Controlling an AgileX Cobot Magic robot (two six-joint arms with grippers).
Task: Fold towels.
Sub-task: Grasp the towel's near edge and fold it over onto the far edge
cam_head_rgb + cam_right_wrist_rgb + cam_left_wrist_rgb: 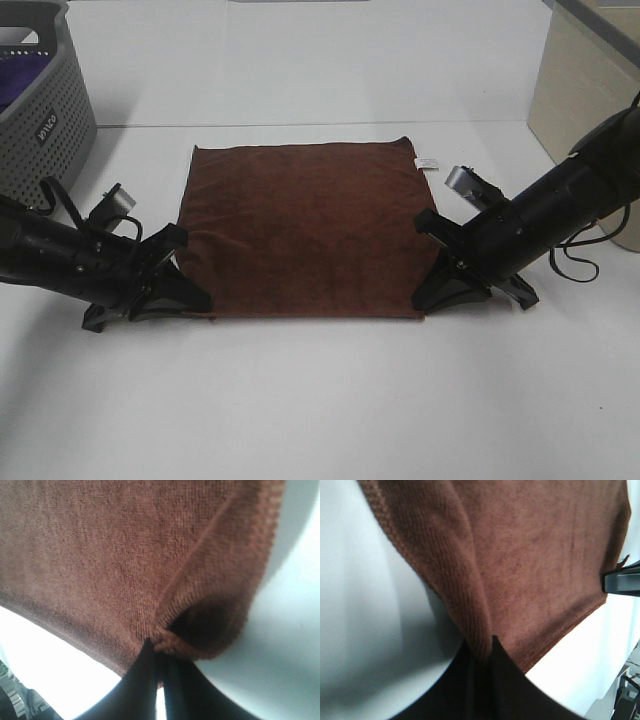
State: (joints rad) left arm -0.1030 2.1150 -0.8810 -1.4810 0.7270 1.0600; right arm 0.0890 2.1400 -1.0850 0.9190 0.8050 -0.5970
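**Towel flat on table, both near corners pinched**

Exterior high view:
- Dark reddish-brown square terry towel lies spread on the white table, near the middle. Small white tag at its far right corner.
- Left gripper sits low at the towel's near left corner. Right gripper sits at the near right side, over the cloth's edge. Both black arms come in at an angle from the outer sides.
- Grey perforated plastic basket stands at the far left, well apart from the towel. Purple fabric lies inside it, seen over the rim. How much is in there cannot be told.
- Beige box-like cabinet at far right, partly out of shot.

Left wrist view:
- Left gripper has its dark jaws drawn together on a raised ridge of the towel, right beside the stitched hem. No gap between the jaws.
- A black finger of the right gripper shows at the towel's opposite side.

Right wrist view:
- Right gripper is clamped on the towel at its hem. The hemmed edge curls into a small open loop just beside the jaws.
- Bare table shows beyond the curl.
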